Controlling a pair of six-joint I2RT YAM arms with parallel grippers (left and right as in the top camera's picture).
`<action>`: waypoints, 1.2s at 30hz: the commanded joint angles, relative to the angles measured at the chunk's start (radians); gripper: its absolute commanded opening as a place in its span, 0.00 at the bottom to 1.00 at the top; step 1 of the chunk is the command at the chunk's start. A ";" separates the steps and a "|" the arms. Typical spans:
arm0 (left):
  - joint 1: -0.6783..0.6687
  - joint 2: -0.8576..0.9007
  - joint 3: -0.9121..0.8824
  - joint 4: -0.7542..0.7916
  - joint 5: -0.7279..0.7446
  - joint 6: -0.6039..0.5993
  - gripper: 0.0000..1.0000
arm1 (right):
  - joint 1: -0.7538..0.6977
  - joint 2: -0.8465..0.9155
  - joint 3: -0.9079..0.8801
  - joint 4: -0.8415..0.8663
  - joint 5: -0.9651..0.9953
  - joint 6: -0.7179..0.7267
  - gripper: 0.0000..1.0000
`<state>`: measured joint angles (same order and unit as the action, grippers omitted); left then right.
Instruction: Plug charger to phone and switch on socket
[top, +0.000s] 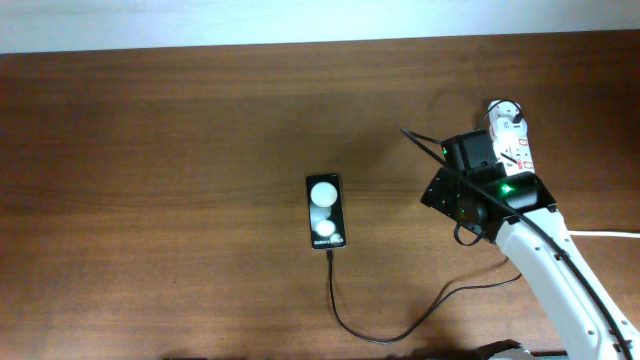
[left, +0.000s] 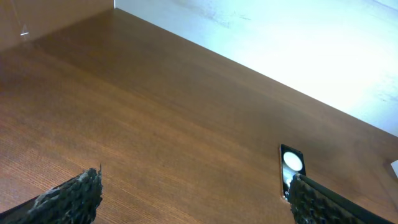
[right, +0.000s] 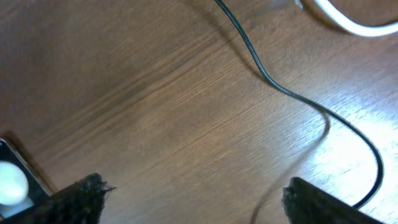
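Open and empty, my left gripper (left: 194, 180) and right gripper (right: 196, 185) hung over the table (top: 150, 150); the phone (top: 325, 212) lay mid-table, the charger (top: 333, 295) meeting its lower edge, the socket (top: 515, 140) partly under my right arm (top: 560, 270).

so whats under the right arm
The white power strip lies there; much of it, with a white plug at its far end, shows past the arm. The rest is hidden by the arm.

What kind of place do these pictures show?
Probably an indoor robot test bench, though little of the room shows: a wooden table, a white robot arm over it, and a phone and socket set out.
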<state>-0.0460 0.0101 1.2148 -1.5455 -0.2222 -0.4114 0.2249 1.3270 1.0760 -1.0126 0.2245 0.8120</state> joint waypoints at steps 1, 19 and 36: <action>0.005 0.003 0.003 0.001 -0.016 -0.002 0.99 | -0.058 -0.010 0.031 0.003 0.024 0.005 0.60; 0.005 0.003 0.003 -0.002 -0.220 -0.002 0.99 | -0.580 0.522 0.574 0.155 -0.060 -0.167 0.04; 0.005 0.003 0.003 -0.002 -0.220 -0.002 0.99 | -0.578 0.814 0.575 0.301 -0.183 -0.173 0.04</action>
<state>-0.0452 0.0109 1.2148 -1.5486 -0.4274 -0.4114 -0.3538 2.1258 1.6321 -0.7246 0.0772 0.6464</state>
